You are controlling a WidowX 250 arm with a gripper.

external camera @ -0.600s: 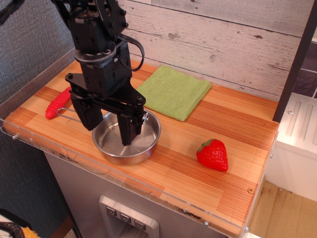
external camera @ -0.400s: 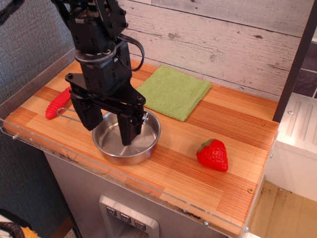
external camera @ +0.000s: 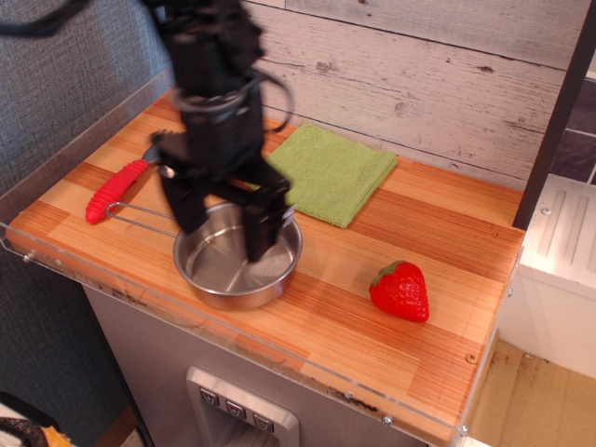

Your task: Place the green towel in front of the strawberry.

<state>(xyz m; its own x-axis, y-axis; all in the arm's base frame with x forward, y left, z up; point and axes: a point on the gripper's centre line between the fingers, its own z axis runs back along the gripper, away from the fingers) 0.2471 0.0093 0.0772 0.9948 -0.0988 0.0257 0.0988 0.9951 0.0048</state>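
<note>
Green towel [external camera: 327, 172] lies flat at the back of the wooden counter [external camera: 438, 279], near the plank wall [external camera: 419, 84], untouched. Its front-left edge is partly hidden by the arm. Strawberry [external camera: 401, 291] sits well apart from it, toward the front right, leafy top pointing up-left.

Change over the last half second: the gripper [external camera: 226, 223] has shifted right and toward the back, away from its earlier hover over the left rim of the steel pan [external camera: 238, 258], and is motion-blurred, so it is mid-travel. Jaws are spread wide, nothing between them. Judgement: this is the start of the approach to the towel; grasp not yet begun, task near its start.

Surroundings: the pan stands at the front left, just beside the towel's near corner, directly beneath the gripper. The red-handled fork [external camera: 115, 189] lies left of the pan, its metal end pointing toward the back of the counter.

Obstruction: the stretch of counter beside the strawberry looks bare. The pan rim lies close to the towel's near corner, so a low descent there could clip it.
</note>
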